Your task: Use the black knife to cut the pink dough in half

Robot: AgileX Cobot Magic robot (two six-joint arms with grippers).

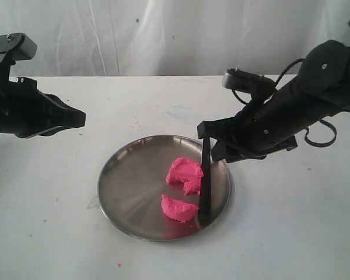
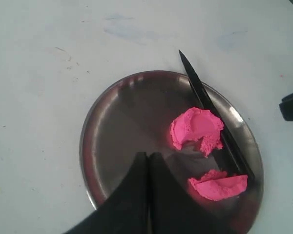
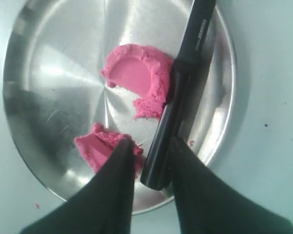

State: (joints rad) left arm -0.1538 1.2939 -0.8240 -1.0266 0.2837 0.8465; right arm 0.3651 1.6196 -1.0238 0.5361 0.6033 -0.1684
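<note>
The pink dough lies in two chunks on a round metal plate [image 1: 128, 181]: a larger one [image 1: 184, 171] [image 2: 196, 127] [image 3: 136, 73] and a smaller one [image 1: 178, 208] [image 2: 219, 187] [image 3: 95, 148]. The black knife [image 1: 206, 186] [image 2: 210, 107] [image 3: 178, 87] lies flat on the plate beside both chunks, its pointed tip over the rim. My right gripper [image 1: 210, 140] [image 3: 150, 142] hovers above the knife's handle end, open, with a finger on each side and a gap at one. My left gripper [image 1: 81, 118] [image 2: 147, 155] hangs shut and empty to the plate's left.
The plate [image 2: 117, 126] [image 3: 53, 73] sits on a white table [image 1: 58, 233] with small pink crumbs and faint stains. A white curtain [image 1: 163, 35] runs behind the table's far edge.
</note>
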